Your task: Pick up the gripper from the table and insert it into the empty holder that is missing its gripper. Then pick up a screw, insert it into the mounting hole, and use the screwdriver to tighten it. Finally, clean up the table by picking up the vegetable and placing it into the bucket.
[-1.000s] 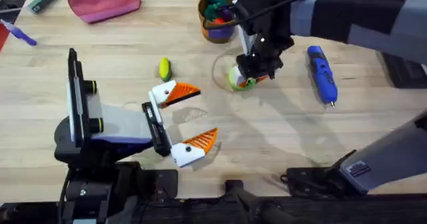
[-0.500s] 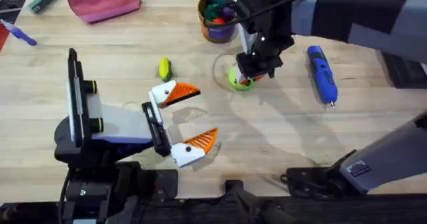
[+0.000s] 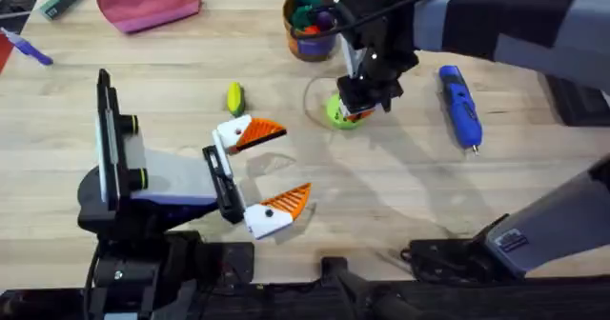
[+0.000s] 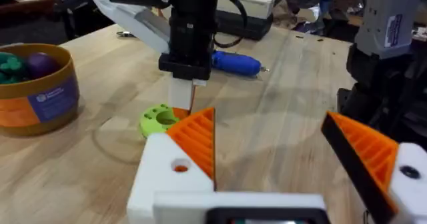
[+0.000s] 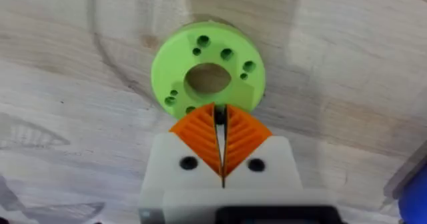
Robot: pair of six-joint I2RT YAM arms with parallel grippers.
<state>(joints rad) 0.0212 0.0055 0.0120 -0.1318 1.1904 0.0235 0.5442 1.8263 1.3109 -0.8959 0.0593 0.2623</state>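
Observation:
My right gripper point(image 3: 355, 106) hangs over a round green disc point(image 5: 208, 77) in the middle of the table, shut, with a small dark screw point(image 5: 219, 115) pinched at its orange pad tips. My left gripper point(image 3: 291, 165) rests open near the front. Both of its white mounts carry an orange wedge. The holder point(image 4: 160, 181) shows an unfilled mounting hole point(image 4: 180, 165) below the orange gripper point(image 4: 198, 136) seated in it. The yellow-and-green vegetable point(image 3: 234, 98) lies left of the disc. The orange bucket point(image 3: 310, 30) stands at the back, and the blue screwdriver point(image 3: 458, 104) lies to the right.
A pink pouch point(image 3: 148, 1), a green-capped marker point(image 3: 64, 0) and a purple pen point(image 3: 24, 46) lie along the far left. The bucket point(image 4: 37, 91) holds several coloured toys. Bare wood stretches across the front right, between the disc and the right arm's base.
The right gripper has stayed low over the green disc, and its orange tips no longer show beside the disc's right rim. The left arm has stayed still.

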